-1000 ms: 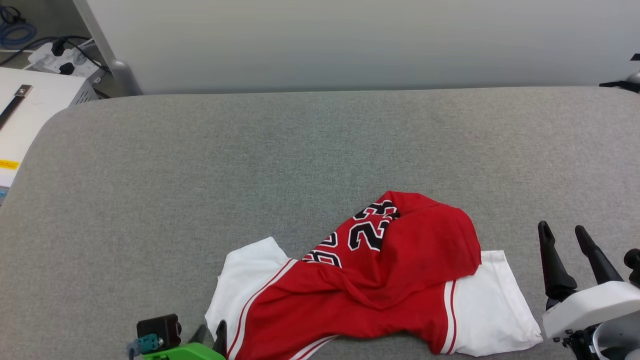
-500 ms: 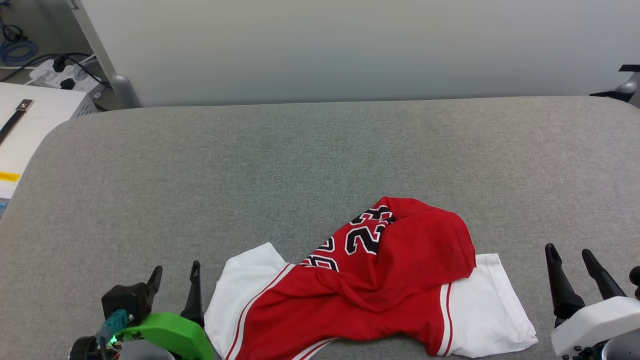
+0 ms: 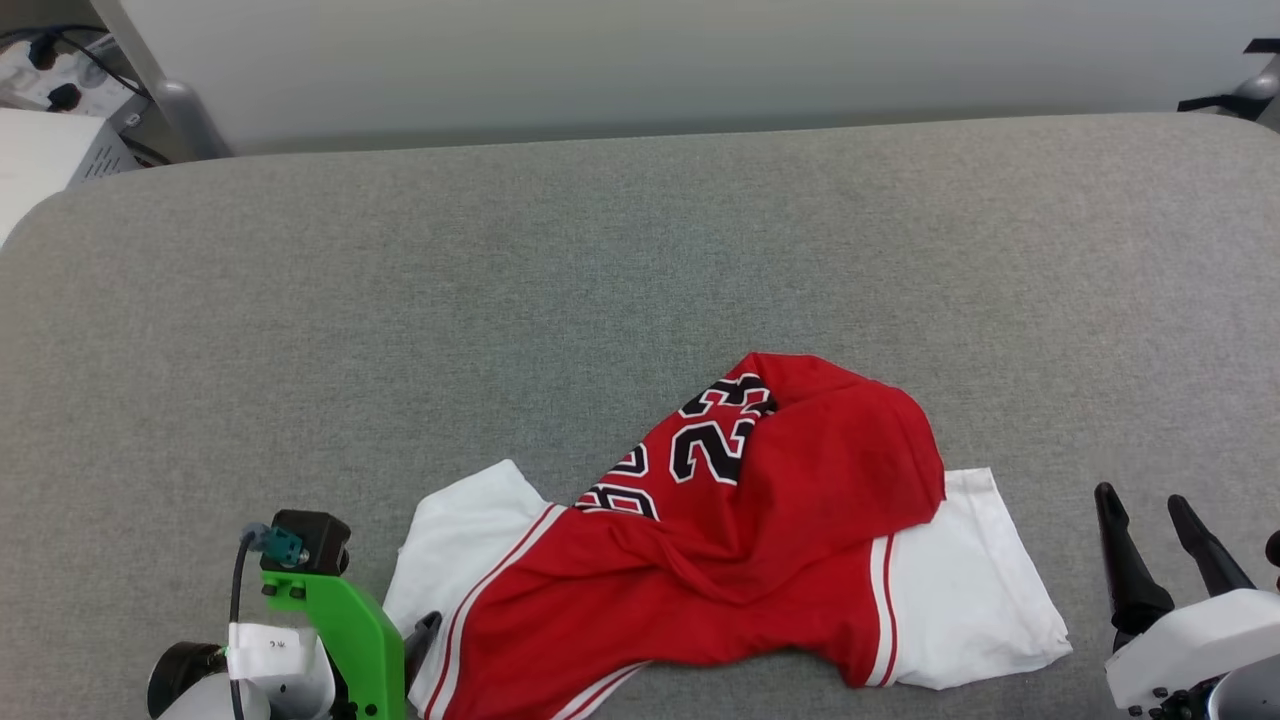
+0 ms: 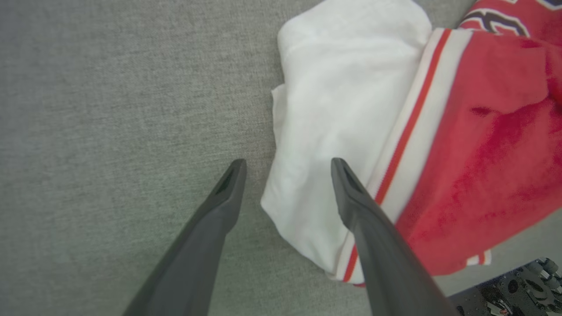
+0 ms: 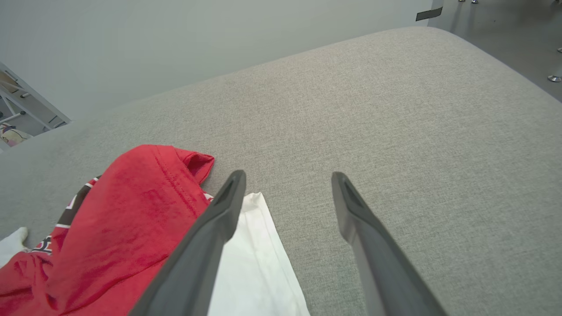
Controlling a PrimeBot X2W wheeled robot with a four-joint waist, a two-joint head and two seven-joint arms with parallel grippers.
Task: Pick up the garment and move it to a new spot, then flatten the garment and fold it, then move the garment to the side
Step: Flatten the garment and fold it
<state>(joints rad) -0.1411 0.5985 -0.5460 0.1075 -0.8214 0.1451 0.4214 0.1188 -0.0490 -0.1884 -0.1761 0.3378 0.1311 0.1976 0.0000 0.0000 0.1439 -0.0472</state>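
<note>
While both your grippers stand wide and empty, left gripper [image 4: 287, 164] hangs over one white sleeve's edge and right gripper [image 5: 288, 175] sits just beside the other sleeve. One red shirt [image 3: 760, 560] lies crumpled near you on the pad [image 3: 600, 280]; you can read "23", rest is folded up.

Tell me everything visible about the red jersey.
The garment is a red jersey with white short sleeves, striped trim and black, white-outlined numerals. Its fabric looks thin and soft; it is crumpled, with the body folded over itself. It lies on the grey padded surface, near the robot's edge. The open left tool straddles one sleeve's edge; contact is unclear.
</note>
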